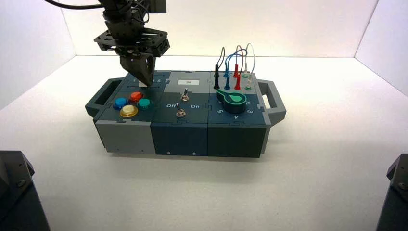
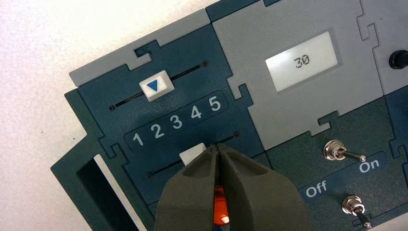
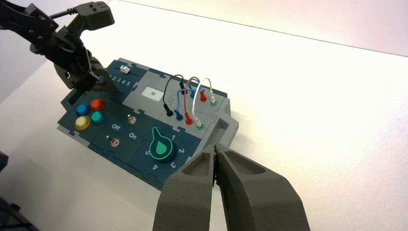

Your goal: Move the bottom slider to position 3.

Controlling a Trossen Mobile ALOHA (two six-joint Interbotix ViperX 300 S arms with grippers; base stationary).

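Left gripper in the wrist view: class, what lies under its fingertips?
Under the shut left gripper lies the bottom slider, only its white corner showing beside the track. Its marker and exact position are covered. An orange-red button peeks between the fingers.

The white bottom slider [image 2: 191,154] sits in a dark blue-grey panel [image 2: 120,120], beside seemingly plain grey end effector fingers [image 2: 192,192].
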